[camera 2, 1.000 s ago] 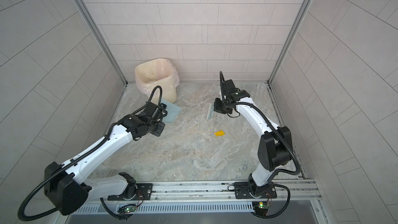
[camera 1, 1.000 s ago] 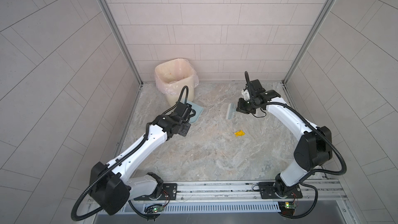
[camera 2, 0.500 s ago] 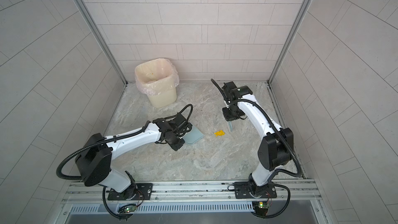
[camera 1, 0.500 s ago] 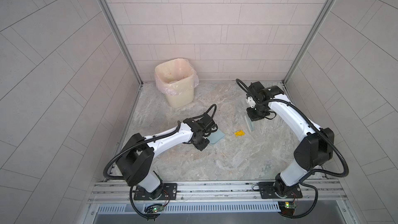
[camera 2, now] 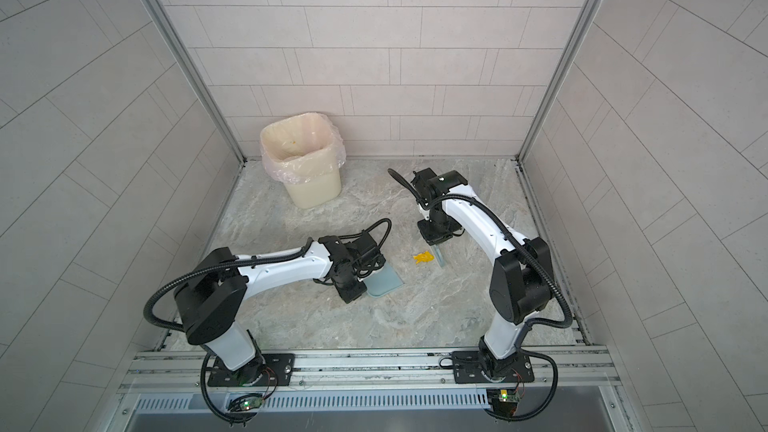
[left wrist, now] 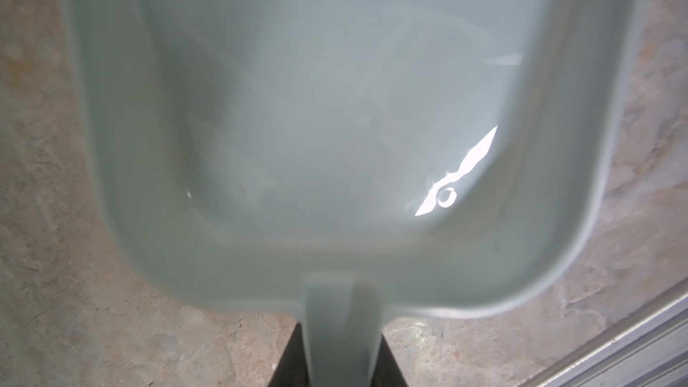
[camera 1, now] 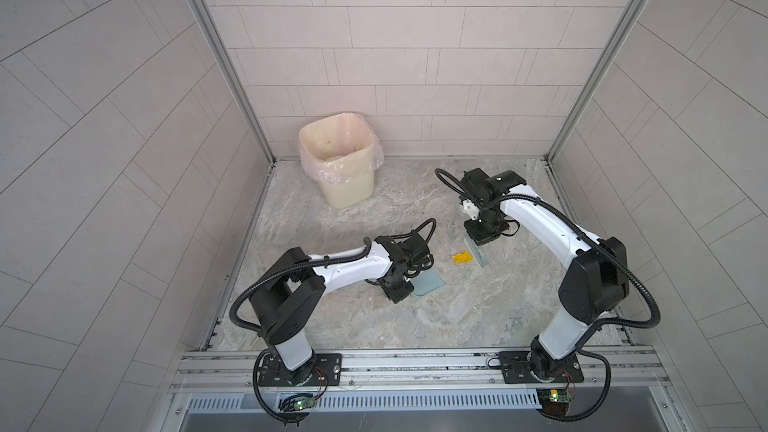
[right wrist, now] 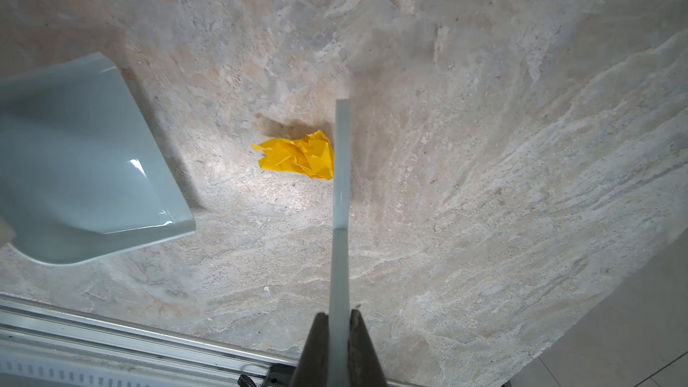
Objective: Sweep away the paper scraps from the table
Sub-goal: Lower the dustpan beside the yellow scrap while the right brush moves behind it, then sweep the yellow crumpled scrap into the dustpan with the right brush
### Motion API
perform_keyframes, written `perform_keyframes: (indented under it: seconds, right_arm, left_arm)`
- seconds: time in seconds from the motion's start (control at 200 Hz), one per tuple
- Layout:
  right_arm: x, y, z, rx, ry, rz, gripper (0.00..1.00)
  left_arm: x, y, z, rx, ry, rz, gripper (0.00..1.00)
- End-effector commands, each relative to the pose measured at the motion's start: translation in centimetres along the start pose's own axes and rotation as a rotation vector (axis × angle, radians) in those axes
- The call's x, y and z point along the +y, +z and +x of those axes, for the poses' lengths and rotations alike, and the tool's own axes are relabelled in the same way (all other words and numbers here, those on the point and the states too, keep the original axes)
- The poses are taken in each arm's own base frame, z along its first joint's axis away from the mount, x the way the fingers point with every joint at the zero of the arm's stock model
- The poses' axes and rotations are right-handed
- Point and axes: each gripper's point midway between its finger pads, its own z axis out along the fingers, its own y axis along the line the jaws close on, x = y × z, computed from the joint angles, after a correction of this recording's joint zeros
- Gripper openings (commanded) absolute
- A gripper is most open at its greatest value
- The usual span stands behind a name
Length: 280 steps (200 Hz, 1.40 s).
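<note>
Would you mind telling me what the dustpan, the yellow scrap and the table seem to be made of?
Dustpan: likely plastic, glossy, with sharp highlights. Yellow scrap: paper, matte, crumpled into creases. Table: stone-look surface, veined, matte; real stone or print, unclear.

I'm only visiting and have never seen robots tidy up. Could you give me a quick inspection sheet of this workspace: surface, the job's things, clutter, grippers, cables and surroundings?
Surface: marbled table, one scrap on it.
Job's things: yellow paper scrap lies right beside the brush, between it and the empty dustpan.
Clutter: nothing seen.
Grippers: left gripper shut on the dustpan's handle; right gripper shut on the brush.
Cables: black cables loop along both arms, clear of the scrap.
Surroundings: lined bin in the far left corner; grey tiled walls; aluminium rail at the front.
</note>
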Motion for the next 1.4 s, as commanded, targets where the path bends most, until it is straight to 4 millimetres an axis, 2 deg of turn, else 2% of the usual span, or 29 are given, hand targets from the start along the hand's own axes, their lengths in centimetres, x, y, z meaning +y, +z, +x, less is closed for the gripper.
perform_keyframes:
  seconds: [0.0, 0.185, 0.42, 0.611, 1.011, 1.396]
  right_arm:
    - [0.8, -0.5, 0.4, 0.005, -0.004, -0.034, 0.00]
    - [1.5, -1.7, 0.3, -0.030, -0.004, -0.075, 0.00]
    - [-1.8, -1.9, 0.0, -0.007, -0.031, 0.087, 0.00]
    - [-2.5, -1.9, -1.1, 0.002, -0.057, 0.134, 0.00]
    - [-1.6, -0.7, -2.1, 0.038, -0.100, 0.127, 0.00]
    - [1.7, 0.2, -1.3, 0.065, -0.149, 0.051, 0.00]
  left_arm:
    - [-0.3, -0.4, -0.9, -0.012, 0.027, 0.002, 0.00]
    - [-0.3, -0.1, -1.2, -0.006, 0.039, -0.002, 0.00]
    - [-0.2, 0.2, -2.3, -0.020, 0.049, -0.003, 0.00]
    - [0.0, 0.2, -3.5, -0.038, 0.062, -0.014, 0.00]
    - [0.2, 1.1, -4.6, -0.016, 0.078, -0.028, 0.00]
    - [0.5, 1.6, -4.6, 0.006, 0.077, -0.044, 0.00]
